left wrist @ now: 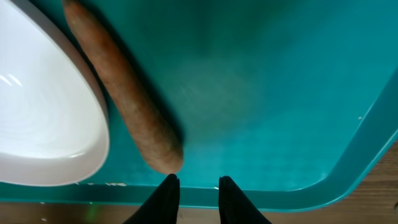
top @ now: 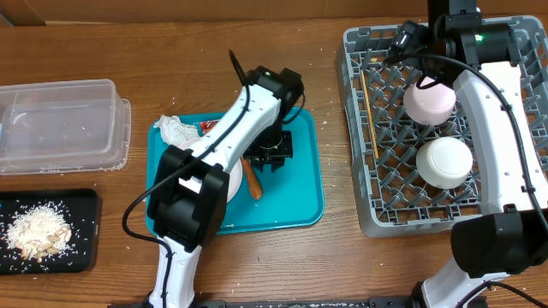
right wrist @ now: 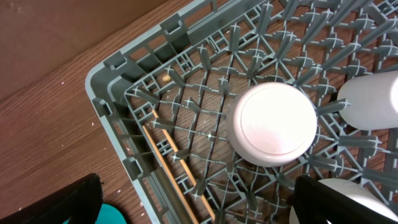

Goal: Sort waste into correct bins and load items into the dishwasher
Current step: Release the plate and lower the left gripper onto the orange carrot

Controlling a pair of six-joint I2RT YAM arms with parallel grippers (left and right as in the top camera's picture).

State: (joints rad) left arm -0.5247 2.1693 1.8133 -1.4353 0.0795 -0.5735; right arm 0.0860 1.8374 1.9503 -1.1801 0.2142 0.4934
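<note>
On the teal tray lie an orange carrot stick, a crumpled white napkin, a red wrapper and a white plate half hidden under my left arm. My left gripper hangs low over the tray. In the left wrist view its gripper is slightly open and empty, with the carrot stick just ahead of one fingertip, beside the plate. My right gripper stands wide open over the grey dish rack, above the chopsticks.
Three white bowls sit in the rack, with chopsticks along its left side. A clear tub stands at the far left. In front of it, the black tray holds beige scraps.
</note>
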